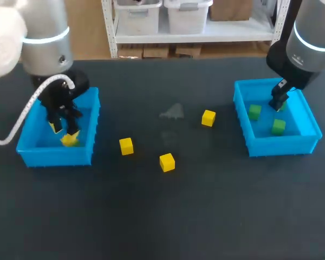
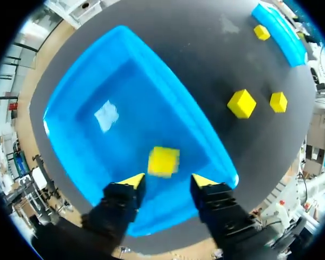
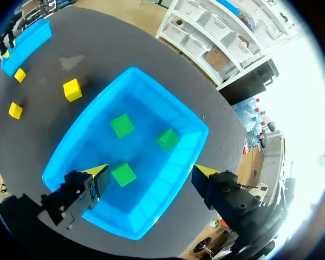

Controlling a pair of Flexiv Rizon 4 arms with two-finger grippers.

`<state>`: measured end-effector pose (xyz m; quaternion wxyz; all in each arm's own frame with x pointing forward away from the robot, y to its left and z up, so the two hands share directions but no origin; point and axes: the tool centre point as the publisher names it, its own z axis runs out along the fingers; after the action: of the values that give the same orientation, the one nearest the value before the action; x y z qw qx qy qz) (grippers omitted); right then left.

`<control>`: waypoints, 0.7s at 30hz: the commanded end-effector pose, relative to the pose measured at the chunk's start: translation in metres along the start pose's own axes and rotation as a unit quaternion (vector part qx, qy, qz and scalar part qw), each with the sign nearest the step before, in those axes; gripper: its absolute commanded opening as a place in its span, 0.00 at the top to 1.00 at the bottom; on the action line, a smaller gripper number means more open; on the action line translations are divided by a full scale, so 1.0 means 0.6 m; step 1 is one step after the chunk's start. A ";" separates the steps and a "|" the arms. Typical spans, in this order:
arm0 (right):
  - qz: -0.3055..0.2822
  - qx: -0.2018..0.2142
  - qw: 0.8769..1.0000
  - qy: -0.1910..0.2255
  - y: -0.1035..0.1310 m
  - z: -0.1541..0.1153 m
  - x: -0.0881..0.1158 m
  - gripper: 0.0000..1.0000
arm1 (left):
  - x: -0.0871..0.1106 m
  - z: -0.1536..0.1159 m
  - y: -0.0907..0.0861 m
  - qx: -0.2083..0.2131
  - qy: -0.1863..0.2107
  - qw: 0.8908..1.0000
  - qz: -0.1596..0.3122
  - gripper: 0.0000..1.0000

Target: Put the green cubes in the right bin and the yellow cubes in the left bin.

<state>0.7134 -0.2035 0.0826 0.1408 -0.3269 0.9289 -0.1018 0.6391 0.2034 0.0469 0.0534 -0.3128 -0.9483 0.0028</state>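
My left gripper (image 1: 64,127) hangs over the blue left bin (image 1: 93,105), fingers open. A yellow cube (image 2: 163,161) is just ahead of the gap between its yellow tips and touches neither; it lies in that bin (image 2: 81,81). Three more yellow cubes (image 1: 126,145), (image 1: 167,162), (image 1: 208,117) lie on the dark table between the bins. Above the blue right bin (image 1: 242,116), my right gripper (image 1: 276,103) stands wide open with nothing held. Three green cubes (image 3: 122,125), (image 3: 167,138), (image 3: 123,174) rest on that bin's floor (image 3: 168,97).
The table (image 1: 168,216) is dark. A faint pale smudge (image 1: 172,111) marks it near the middle, behind the loose yellow cubes. The bins sit far apart at the left and right sides.
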 end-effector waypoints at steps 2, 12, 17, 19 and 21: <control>0.000 0.001 1.000 -0.002 0.001 -0.001 0.002 0.00 | -0.009 0.002 0.001 0.005 -0.128 0.992 0.003 0.00; 0.000 0.001 1.000 -0.002 0.001 -0.001 0.002 0.00 | -0.068 -0.066 0.001 -0.021 -0.167 0.985 0.040 0.00; 0.000 0.001 1.000 -0.002 0.001 -0.001 0.002 0.00 | -0.104 -0.095 -0.014 -0.026 -0.167 0.983 0.077 0.00; 0.000 0.001 1.000 -0.002 0.001 -0.001 0.002 0.00 | -0.122 -0.107 -0.022 -0.026 -0.164 0.981 0.098 0.00; 0.000 0.001 1.000 -0.002 0.001 -0.001 0.002 0.00 | -0.141 -0.119 -0.032 -0.022 -0.168 0.978 0.118 0.00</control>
<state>0.7134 -0.2035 0.0826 0.1408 -0.3269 0.9289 -0.1018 0.6892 0.1471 0.1046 -0.1308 -0.4101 -0.9017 0.0398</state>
